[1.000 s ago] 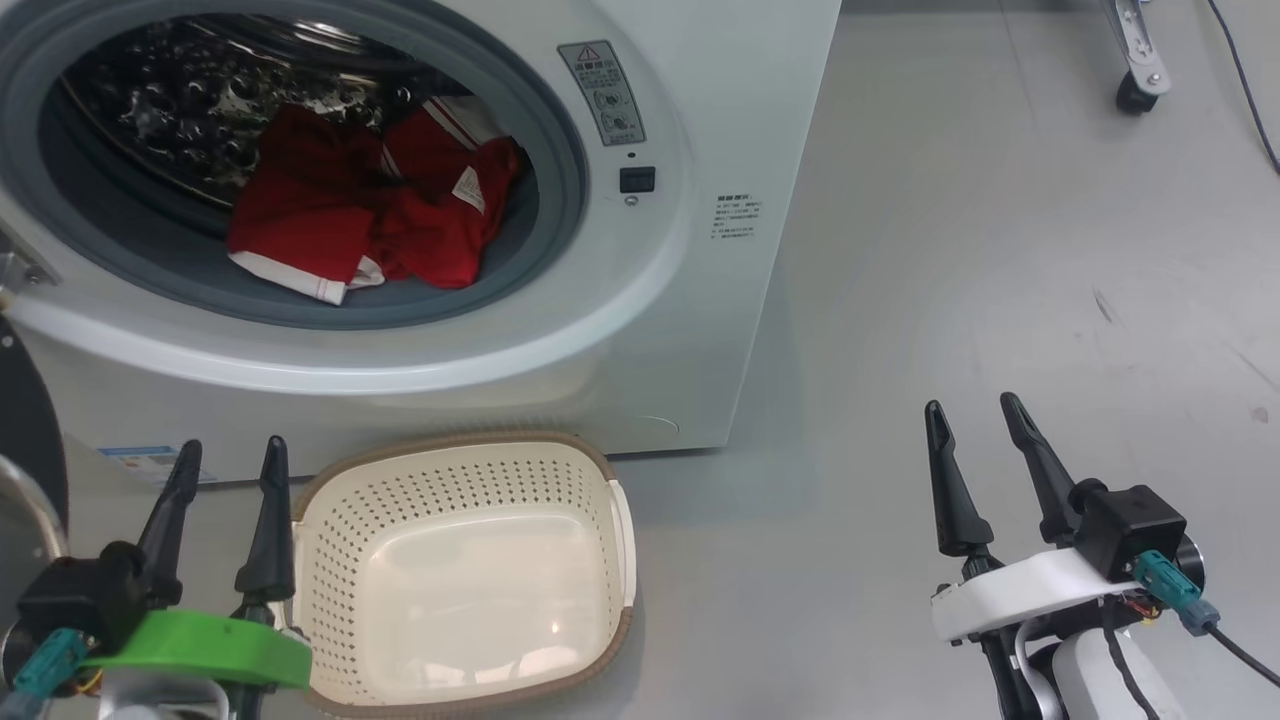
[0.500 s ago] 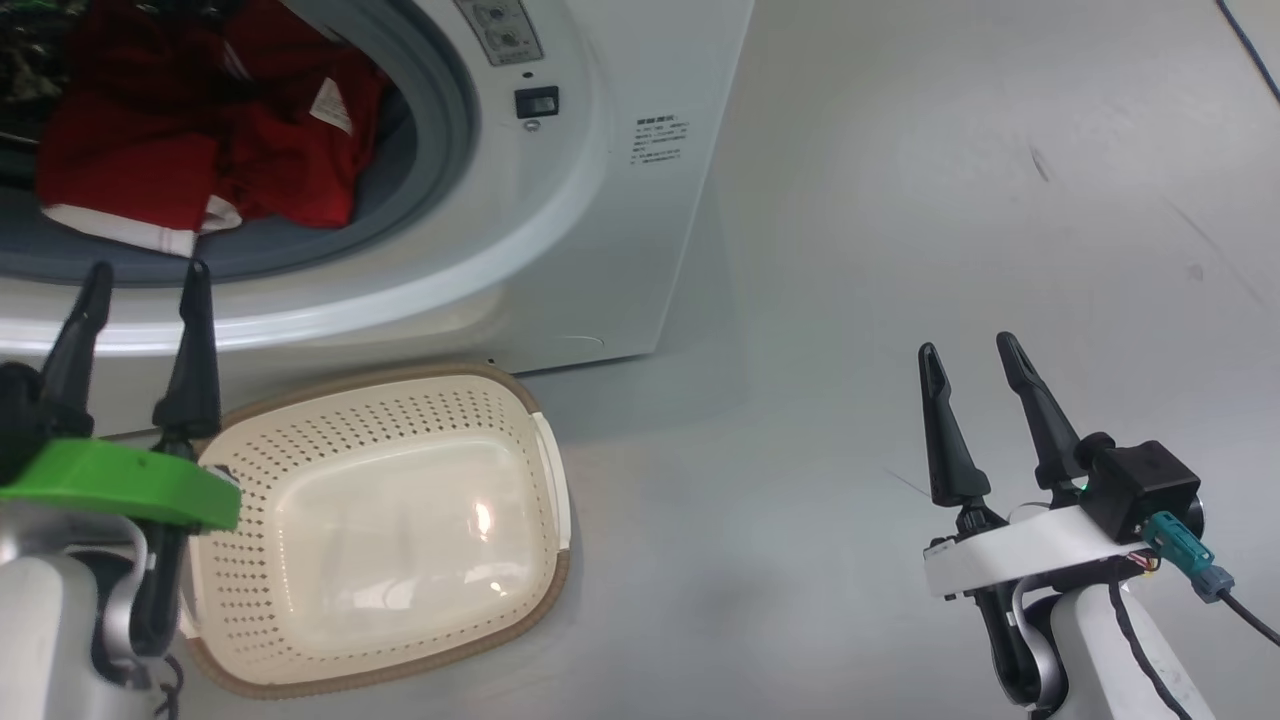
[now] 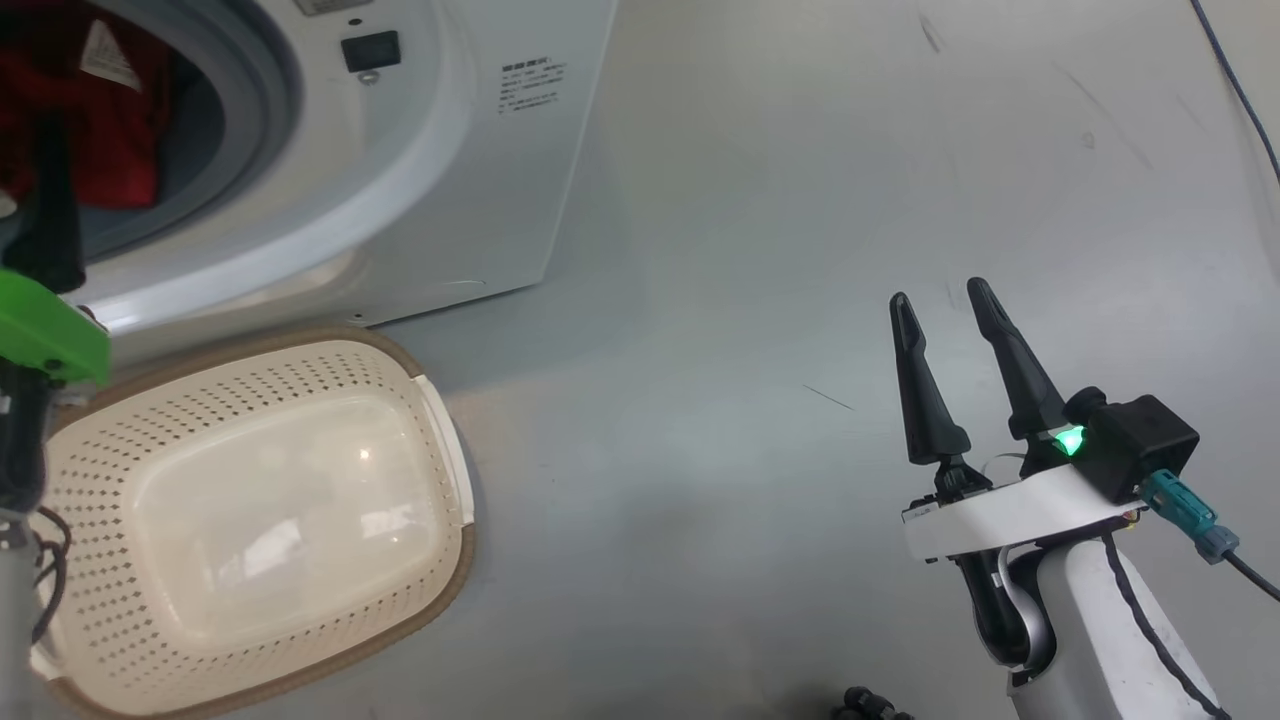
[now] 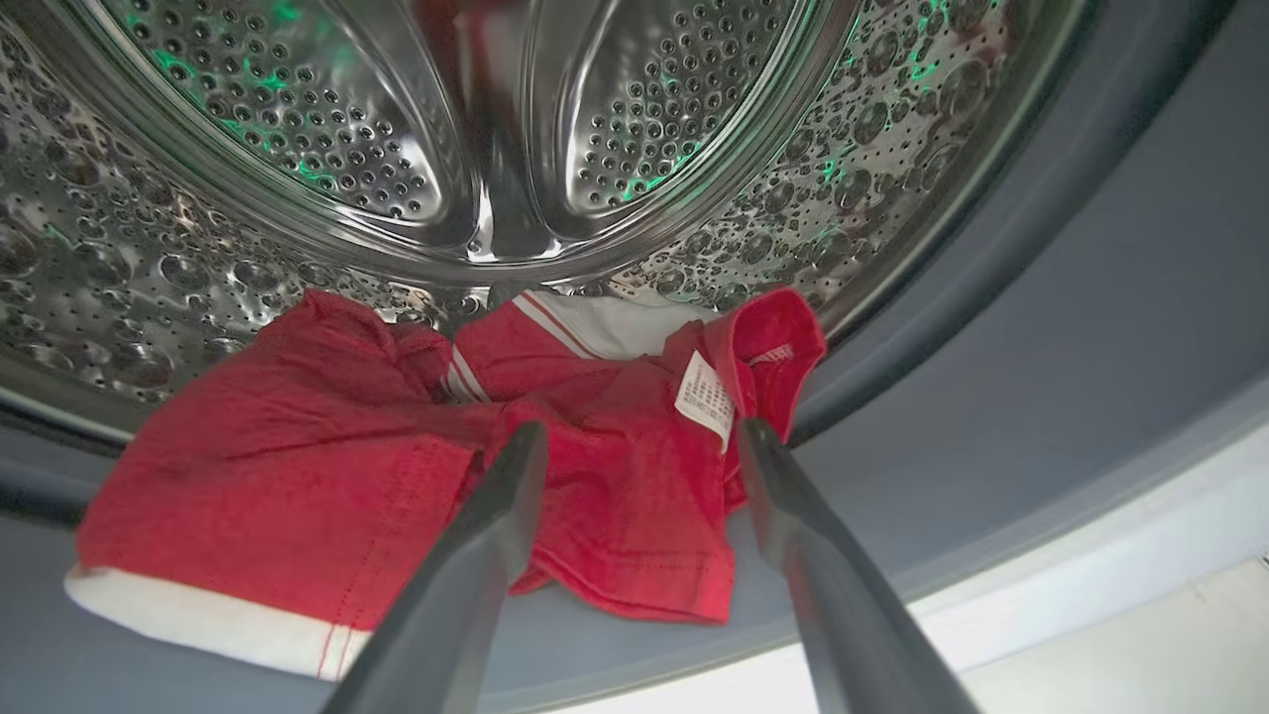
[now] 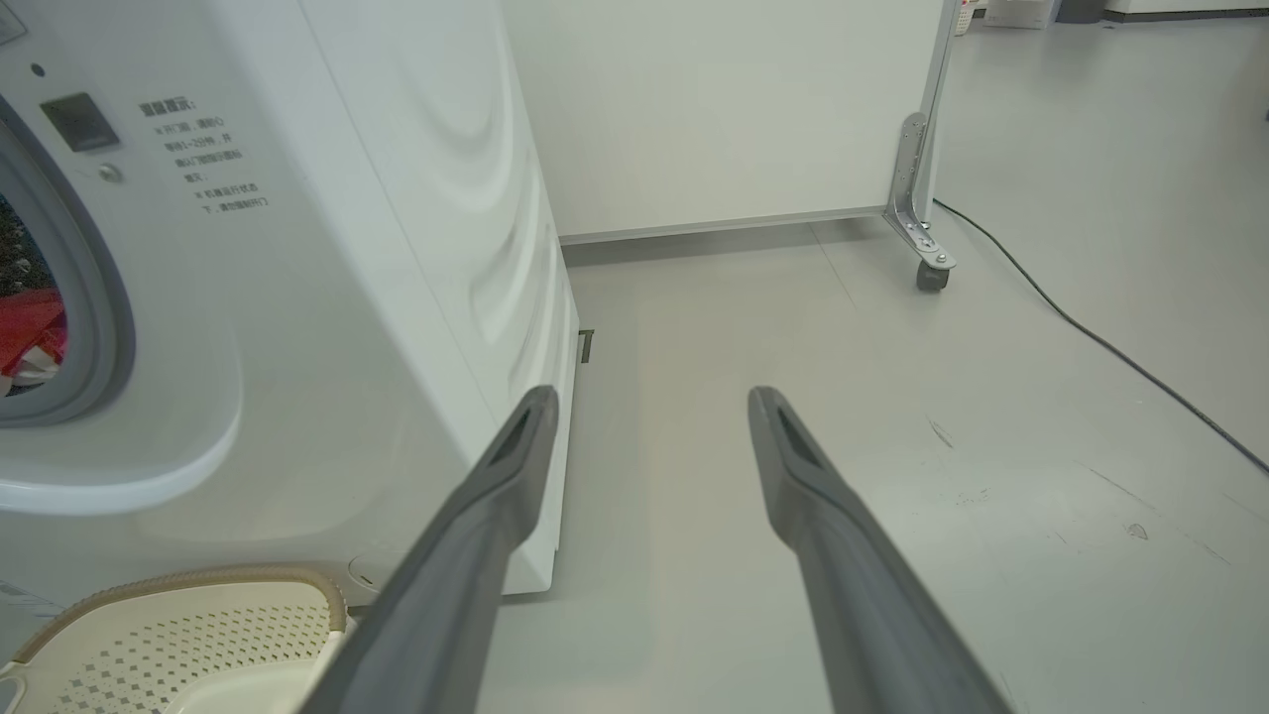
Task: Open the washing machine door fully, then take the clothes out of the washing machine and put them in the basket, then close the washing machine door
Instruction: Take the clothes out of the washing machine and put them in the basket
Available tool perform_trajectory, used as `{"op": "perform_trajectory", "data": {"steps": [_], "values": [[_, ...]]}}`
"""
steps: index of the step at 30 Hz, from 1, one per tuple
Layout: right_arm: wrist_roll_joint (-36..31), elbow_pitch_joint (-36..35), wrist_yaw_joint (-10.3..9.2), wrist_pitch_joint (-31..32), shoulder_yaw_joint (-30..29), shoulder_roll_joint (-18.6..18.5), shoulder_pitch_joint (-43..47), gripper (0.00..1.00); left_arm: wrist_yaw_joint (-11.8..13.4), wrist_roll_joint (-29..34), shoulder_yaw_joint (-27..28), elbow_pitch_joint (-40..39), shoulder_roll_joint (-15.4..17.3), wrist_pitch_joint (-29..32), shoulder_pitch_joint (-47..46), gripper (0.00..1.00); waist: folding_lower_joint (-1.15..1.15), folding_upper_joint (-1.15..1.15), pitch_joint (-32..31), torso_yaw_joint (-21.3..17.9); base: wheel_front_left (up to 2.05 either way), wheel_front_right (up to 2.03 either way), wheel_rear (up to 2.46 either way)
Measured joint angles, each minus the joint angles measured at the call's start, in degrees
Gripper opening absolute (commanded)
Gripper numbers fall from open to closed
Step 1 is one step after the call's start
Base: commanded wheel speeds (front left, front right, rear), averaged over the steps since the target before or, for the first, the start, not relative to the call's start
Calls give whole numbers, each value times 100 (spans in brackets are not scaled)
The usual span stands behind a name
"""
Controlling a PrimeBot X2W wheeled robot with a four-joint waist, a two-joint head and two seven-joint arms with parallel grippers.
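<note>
The washing machine [image 3: 470, 170] stands at the upper left with its grey-ringed mouth uncovered; the washing machine door is out of view. Red clothes [image 4: 327, 476] with white trim and a small tag lie heaped at the front of the steel drum [image 4: 297, 129]. My left gripper [image 4: 642, 428] is open at the drum mouth, its fingertips just short of the heap and holding nothing. In the head view one left finger [image 3: 55, 220] stands before the clothes [image 3: 110, 140]. The cream basket [image 3: 440, 590] sits empty on the floor below the mouth. My right gripper [image 3: 937, 292] hangs open and empty over the floor, far right.
A white panel on a castor [image 5: 922, 268] stands behind the machine's right side. A black cable [image 5: 1091, 337] runs across the grey floor [image 3: 700, 400] at the right. The basket [image 5: 198, 625] sits close against the machine's front.
The head camera has swung to the right, so the machine and basket have slid left. My left gripper has moved from beside the basket to the drum mouth. The right gripper has stayed open.
</note>
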Motion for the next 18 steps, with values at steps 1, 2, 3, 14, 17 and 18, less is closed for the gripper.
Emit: {"op": "perform_trajectory", "data": {"steps": [1, 2, 3, 14, 17, 18], "values": [[38, -8, -2, 0, 15, 1, -30, 100, 0, -51, 15, 65, 24, 70, -91, 100, 0, 0, 45, -54, 0, 0, 0], [73, -18, -11, 0, 30, 3, -50, 100, 0, -93, 18, 124, 48, 144, -170, 100, 0, 0, 88, -109, 0, 0, 0], [98, -22, -26, 0, 54, 3, -62, 100, 0, -148, 20, 172, 55, 225, -237, 100, 0, 0, 129, -160, 0, 0, 0], [214, -24, -144, 0, 154, 18, -125, 100, 0, -167, -178, 733, 185, 788, -838, 100, 0, 0, 439, -518, 0, 0, 0], [214, -24, -151, -1, 178, 20, -138, 100, 66, -169, -158, 901, 185, 872, -975, 100, 0, 0, 466, -543, 0, 0, 0], [214, -24, -151, 0, 185, 21, -138, 100, 87, -164, -152, 957, 187, 879, -1012, 100, 0, 0, 471, -547, 0, 0, 0]]}}
